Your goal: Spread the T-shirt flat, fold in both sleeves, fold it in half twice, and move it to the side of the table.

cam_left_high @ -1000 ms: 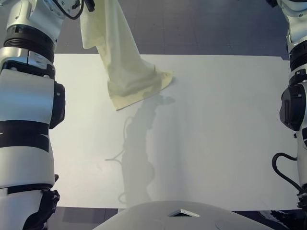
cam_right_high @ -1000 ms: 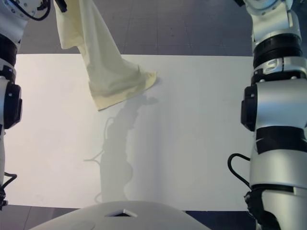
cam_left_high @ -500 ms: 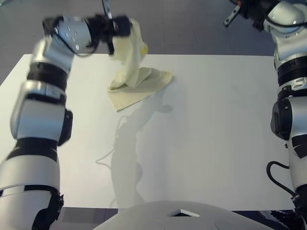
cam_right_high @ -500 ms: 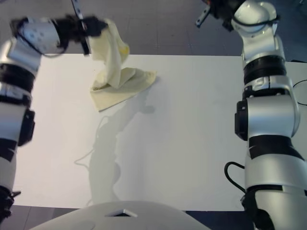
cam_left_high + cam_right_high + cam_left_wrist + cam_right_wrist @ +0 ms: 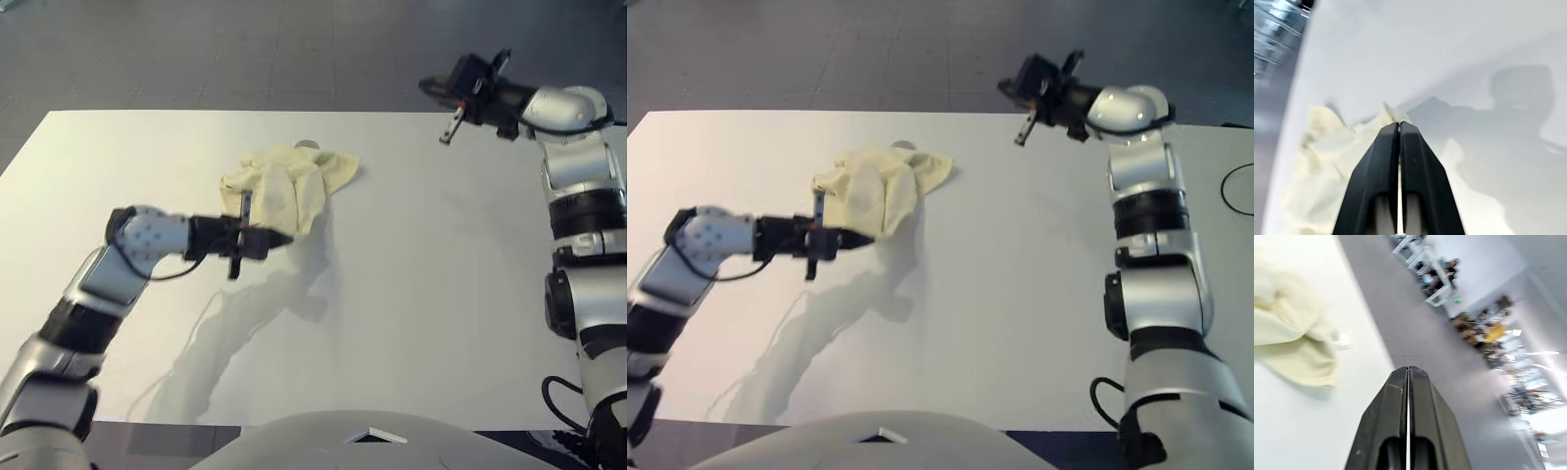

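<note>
The pale yellow T-shirt (image 5: 290,184) lies crumpled in a heap on the white table (image 5: 441,294), left of centre towards the far edge. My left gripper (image 5: 277,238) hovers low at the heap's near edge, shut on the cloth. In the left wrist view the closed fingertips (image 5: 1399,125) hold the edge of the T-shirt (image 5: 1322,166). My right gripper (image 5: 1009,88) is raised over the table's far edge, right of the shirt, shut and empty. The T-shirt (image 5: 1288,333) lies on the left in the right wrist view.
A small pale object (image 5: 306,145) sits on the table just beyond the shirt. Bare tabletop stretches to the right and along the near side. Dark floor (image 5: 294,49) lies past the far edge. A black cable (image 5: 1236,191) loops at the right edge.
The left gripper has lowered the hanging shirt into a heap, still holding it. The left arm swung down to its near side. The right arm came down over the far edge.
</note>
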Available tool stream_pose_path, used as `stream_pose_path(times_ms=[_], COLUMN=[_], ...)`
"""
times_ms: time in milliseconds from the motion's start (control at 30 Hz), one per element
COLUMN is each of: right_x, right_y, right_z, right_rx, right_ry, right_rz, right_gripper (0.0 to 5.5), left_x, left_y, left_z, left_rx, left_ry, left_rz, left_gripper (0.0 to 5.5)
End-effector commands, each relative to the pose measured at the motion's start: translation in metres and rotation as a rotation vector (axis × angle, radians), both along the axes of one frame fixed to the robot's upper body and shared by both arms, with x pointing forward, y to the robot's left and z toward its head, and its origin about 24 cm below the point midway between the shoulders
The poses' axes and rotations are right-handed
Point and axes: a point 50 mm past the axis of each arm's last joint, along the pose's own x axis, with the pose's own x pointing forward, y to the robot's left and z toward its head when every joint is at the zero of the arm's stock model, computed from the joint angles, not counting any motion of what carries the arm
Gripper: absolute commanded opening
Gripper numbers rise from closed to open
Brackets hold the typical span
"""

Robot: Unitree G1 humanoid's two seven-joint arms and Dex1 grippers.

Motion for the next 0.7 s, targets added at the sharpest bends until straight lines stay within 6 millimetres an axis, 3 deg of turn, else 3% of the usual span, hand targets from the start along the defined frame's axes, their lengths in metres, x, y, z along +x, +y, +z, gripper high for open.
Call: stream_pose_path(times_ms=[33, 167, 267, 433, 700], right_x=[-0.05, -0.08, -0.101, -0.124, -0.127], right_y=[-0.002, 0.011, 0.028, 0.053, 0.065], right_z=[-0.016, -0.034, -0.053, -0.07, -0.071], right_rx=[-0.1, -0.099, -0.09, -0.06, 0.024], right_ry=[0.174, 0.262, 0.319, 0.368, 0.341], right_rz=[0.148, 0.217, 0.259, 0.316, 0.333], right_gripper=[0.31, 0.96, 1.4, 2.15, 3.4], left_x=[-0.053, -0.071, -0.071, -0.046, -0.01], left_y=[0.009, 0.017, 0.021, 0.02, 0.032], left_z=[0.024, 0.02, 0.025, 0.052, 0.101], left_rx=[0.172, 0.182, 0.146, -0.014, -0.186], left_ry=[0.081, 0.1, 0.018, -0.198, -0.382], left_rz=[-0.076, -0.012, 0.072, 0.189, 0.303], left_gripper=[0.0, 0.0, 0.0, 0.0, 0.0])
